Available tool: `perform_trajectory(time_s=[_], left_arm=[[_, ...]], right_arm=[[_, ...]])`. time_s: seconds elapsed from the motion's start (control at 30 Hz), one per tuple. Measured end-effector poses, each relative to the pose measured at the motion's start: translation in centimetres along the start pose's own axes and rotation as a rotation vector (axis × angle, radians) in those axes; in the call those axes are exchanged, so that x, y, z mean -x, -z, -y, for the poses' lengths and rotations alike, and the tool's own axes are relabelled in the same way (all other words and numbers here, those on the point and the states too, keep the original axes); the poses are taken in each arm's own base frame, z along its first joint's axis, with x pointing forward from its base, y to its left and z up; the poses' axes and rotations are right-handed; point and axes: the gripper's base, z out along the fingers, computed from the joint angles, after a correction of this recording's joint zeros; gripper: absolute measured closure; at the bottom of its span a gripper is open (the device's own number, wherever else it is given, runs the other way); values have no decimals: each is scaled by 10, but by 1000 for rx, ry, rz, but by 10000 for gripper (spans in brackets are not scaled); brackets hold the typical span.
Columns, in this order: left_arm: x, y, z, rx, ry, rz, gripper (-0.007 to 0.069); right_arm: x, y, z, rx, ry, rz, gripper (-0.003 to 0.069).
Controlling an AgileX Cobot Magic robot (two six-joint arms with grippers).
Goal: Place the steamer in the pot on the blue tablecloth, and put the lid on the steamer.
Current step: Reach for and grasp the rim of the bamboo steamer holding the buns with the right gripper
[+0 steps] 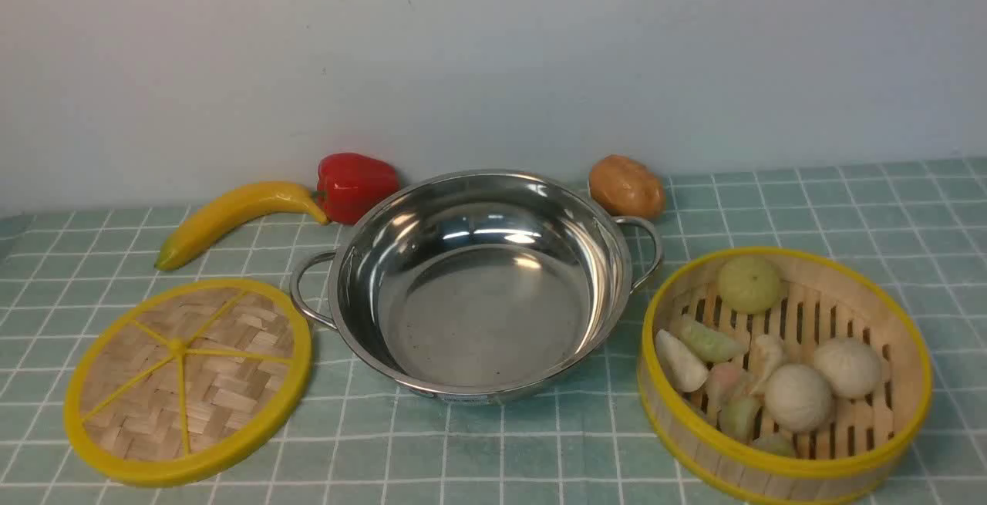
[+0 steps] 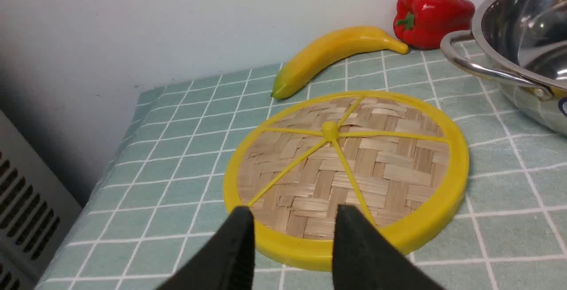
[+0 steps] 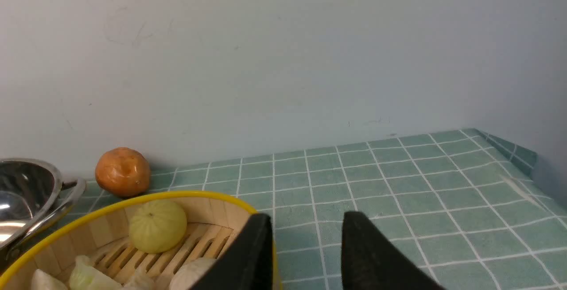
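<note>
steamer lies right of pot, nearest right claw, jaws apart, empty, at its right rim; left claw apart too.

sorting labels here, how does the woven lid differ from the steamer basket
The lid is a flat woven disc with yellow spokes; the steamer is a deep slatted basket. The lid is bare; the steamer holds buns. The lid lies left of the pot, the steamer right. Both are round bamboo with yellow rims.
</note>
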Motion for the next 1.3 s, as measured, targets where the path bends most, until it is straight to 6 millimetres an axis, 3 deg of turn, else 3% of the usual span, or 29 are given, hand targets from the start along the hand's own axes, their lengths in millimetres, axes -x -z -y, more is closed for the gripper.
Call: perform_trajectory(time_s=[0.8, 0.93, 1.03, 1.17, 1.27, 1.3], left_arm=[[0, 0, 0, 0, 0, 0, 382], [0, 0, 0, -4, 11, 5, 382], [4, 0, 2, -29, 127, 47, 382], [19, 2, 5, -130, 675, 187, 382], [25, 4, 4, -176, 959, 234, 382], [26, 4, 4, -180, 982, 241, 382]], right_arm=[[0, 0, 0, 0, 2, 0, 417], [0, 0, -1, 12, -97, 4, 417], [2, 0, -2, 29, -233, 17, 417], [7, 0, -5, 75, -627, 53, 417], [9, 1, -5, 93, -801, 66, 417], [9, 1, -5, 95, -816, 68, 417]])
